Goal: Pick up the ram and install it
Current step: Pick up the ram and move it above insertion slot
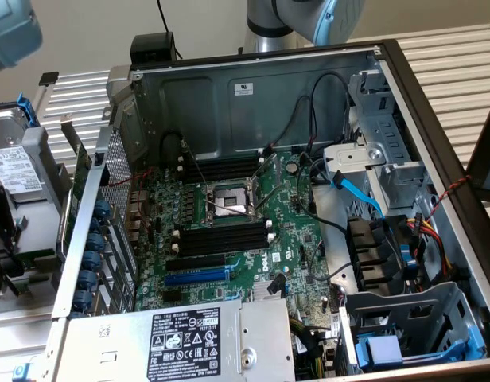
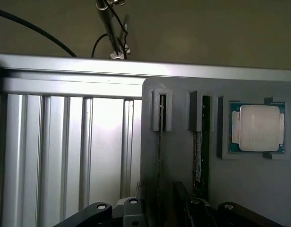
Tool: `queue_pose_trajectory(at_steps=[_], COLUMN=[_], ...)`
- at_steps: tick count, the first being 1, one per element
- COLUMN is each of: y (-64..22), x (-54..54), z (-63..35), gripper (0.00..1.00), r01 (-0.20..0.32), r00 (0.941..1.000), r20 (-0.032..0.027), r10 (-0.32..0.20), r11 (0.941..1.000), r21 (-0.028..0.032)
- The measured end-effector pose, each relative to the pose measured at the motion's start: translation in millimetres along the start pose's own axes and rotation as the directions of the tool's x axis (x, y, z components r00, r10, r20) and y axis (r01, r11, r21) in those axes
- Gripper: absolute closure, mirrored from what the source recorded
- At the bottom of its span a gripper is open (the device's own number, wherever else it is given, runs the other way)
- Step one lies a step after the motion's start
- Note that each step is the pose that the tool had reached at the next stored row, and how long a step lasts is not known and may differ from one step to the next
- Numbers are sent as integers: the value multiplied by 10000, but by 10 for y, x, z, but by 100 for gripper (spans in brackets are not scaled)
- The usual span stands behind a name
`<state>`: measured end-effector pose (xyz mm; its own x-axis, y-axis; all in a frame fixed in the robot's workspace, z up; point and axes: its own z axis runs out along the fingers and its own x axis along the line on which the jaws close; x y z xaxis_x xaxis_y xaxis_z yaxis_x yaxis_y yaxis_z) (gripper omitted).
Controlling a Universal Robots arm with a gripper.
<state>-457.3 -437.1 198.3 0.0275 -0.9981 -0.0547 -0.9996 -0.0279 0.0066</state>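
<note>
Ram [image 2: 198,151] edge-up in grey holder [image 2: 259,189]

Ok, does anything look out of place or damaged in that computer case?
Nothing looks damaged or askew. The black memory slots are simply empty, and the ram sits in its grey holder.

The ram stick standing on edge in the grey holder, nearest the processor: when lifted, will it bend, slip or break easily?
Probably stiff: the ram is a flat board, seen edge-on in the grey holder. Likely light, since it looks very thin. Perhaps fragile, and its narrow edge may offer little to grip.
</note>
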Motion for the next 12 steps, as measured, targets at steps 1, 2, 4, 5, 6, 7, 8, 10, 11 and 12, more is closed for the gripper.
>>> queue_pose_trajectory(at_steps=[1, 2, 4, 5, 6, 7, 8, 10, 11, 12], y=[0, 0, 0, 0, 0, 0, 0, 0, 0, 0], x=[-6, -14, -17, -17, -17, -18, -18, -18, -18, -18], z=[2, 3, 4, 4, 5, 6, 6, 6, 6, 7], gripper=[64, 64, 64, 64, 64, 64, 64, 65, 72, 78], r01=[-1, -1, 0, 0, 1, -1, -1, 0, -1, -1], r00=[10000, 10000, 10000, 10000, 10000, 10000, 10000, 10000, 10000, 10000], r20=[1, 2, 1, -1, 0, 0, 0, 0, 0, 1], r10=[1, 1, 0, 0, -1, 1, 1, 0, 1, 1], r11=[10000, 10000, 10000, 10000, 10000, 10000, 10000, 10000, 10000, 10000], r21=[1, 2, 1, -1, -1, -1, -1, 0, 1, 0])
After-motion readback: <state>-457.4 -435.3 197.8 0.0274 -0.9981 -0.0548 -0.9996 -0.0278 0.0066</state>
